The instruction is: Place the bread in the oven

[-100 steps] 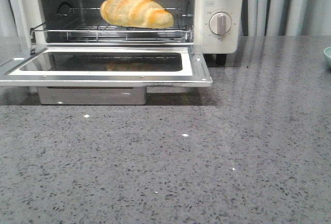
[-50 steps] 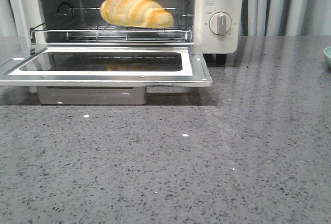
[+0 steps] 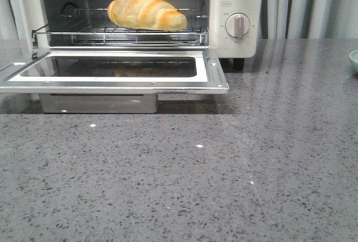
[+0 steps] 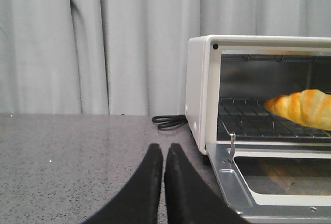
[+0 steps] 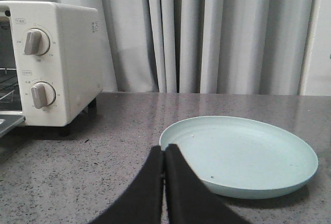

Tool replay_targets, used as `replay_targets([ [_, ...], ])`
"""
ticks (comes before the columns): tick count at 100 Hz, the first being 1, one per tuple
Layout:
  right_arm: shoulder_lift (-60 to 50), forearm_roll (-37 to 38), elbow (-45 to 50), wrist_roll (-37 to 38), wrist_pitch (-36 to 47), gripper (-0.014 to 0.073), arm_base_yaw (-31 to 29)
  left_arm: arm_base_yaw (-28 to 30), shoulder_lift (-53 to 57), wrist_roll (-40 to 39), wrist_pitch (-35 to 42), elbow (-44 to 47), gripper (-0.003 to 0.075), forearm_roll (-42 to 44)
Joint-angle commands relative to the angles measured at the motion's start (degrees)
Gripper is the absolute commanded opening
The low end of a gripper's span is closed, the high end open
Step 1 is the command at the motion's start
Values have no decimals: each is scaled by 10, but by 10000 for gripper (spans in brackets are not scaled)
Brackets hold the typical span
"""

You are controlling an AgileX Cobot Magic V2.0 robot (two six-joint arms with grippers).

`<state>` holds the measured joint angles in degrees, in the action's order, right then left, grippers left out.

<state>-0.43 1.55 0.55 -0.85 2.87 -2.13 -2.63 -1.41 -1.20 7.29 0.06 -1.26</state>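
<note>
The golden-brown bread lies on the wire rack inside the cream-white oven, whose glass door hangs open and flat. The bread also shows in the left wrist view, inside the oven. My left gripper is shut and empty, low over the counter to the left of the oven. My right gripper is shut and empty, beside the rim of a pale green plate, to the right of the oven. Neither gripper shows in the front view.
A black power cord lies behind the oven's left side. The plate's edge shows at the far right of the front view. A grey speckled counter spreads in front of the open door. Grey curtains hang behind.
</note>
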Motion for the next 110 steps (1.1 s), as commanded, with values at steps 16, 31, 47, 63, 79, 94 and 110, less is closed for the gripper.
replay_targets([
  [16,-12,-3,15,-5,46,-39,-3,-3,32,12,0,13,-21,-8],
  [31,-12,-3,15,-5,46,-39,-3,-29,32,12,-5,13,-21,-3],
  [47,-12,-3,15,-5,46,-39,-3,-57,32,12,-13,13,-21,5],
  [63,-12,-3,15,-5,46,-39,-3,-38,32,12,-13,13,-21,4],
  [79,-12,-3,15,-5,46,-39,-3,-7,32,12,-13,13,-21,1],
  [94,-12,-3,15,-5,46,-39,-3,1,32,12,-43,13,-21,1],
  [110,-12,-3,15,-5,46,-39,-3,1,32,16,-61,13,-21,3],
])
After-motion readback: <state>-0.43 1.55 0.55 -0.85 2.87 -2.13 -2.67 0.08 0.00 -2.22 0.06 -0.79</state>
